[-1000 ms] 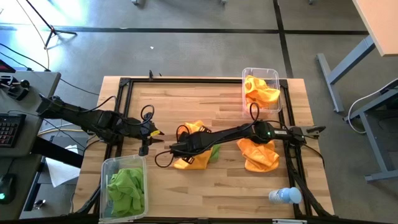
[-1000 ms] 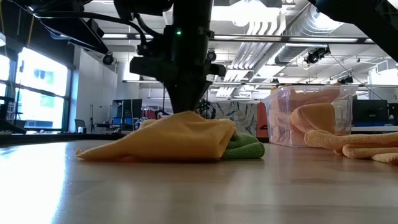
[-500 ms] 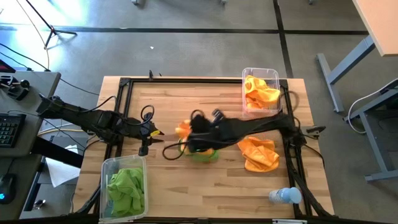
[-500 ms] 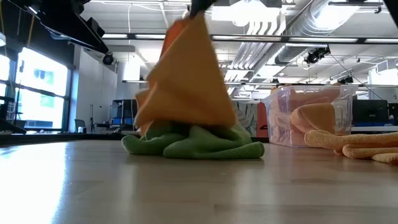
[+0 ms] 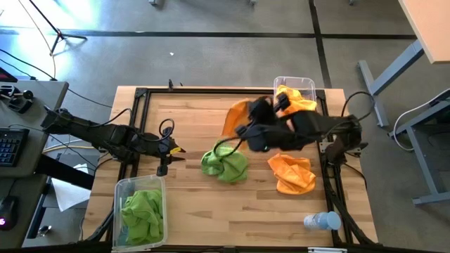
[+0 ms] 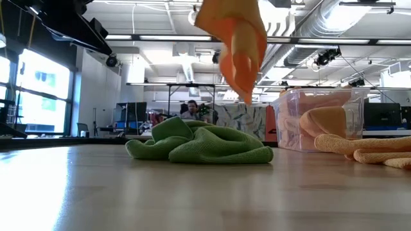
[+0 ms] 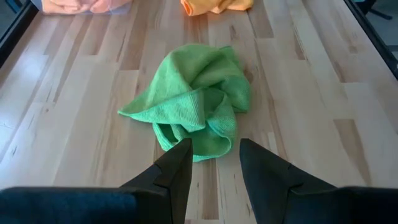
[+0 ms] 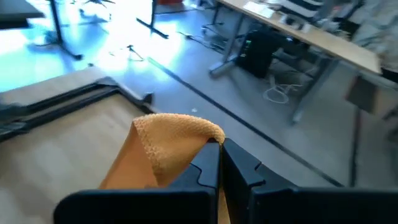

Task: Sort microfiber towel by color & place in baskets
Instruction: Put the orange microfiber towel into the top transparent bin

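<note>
My right gripper (image 8: 221,163) is shut on an orange microfiber towel (image 5: 235,116) and holds it in the air between the table's middle and the far right basket (image 5: 311,90), which has orange towels in it. A crumpled lime green towel (image 5: 225,163) lies on the table's middle, below and nearer than the held one. Another orange towel (image 5: 292,173) lies to its right. The near left basket (image 5: 119,188) holds green towels. My left gripper (image 7: 211,168) is open, level above the table, left of the green towel (image 7: 193,106). My right gripper pinches a bunched fold of the orange towel (image 8: 180,130) between its two fingers. The cloth drapes over the fingertips. The towel hangs slack below the gripper, lifted clear of the table and of the green towel (image 6: 239,51).
A small clear bottle with a blue cap (image 5: 322,221) lies near the table's near right corner. A black frame (image 5: 140,95) runs along the table's edges. Bare wood shows across the table's far left part and in front of the green towel.
My right gripper has risen from the table's middle and swung toward the far right basket, carrying the orange towel. The towel went from lying over the green one to hanging clear in the air. The green towel stayed on the table, now uncovered.
</note>
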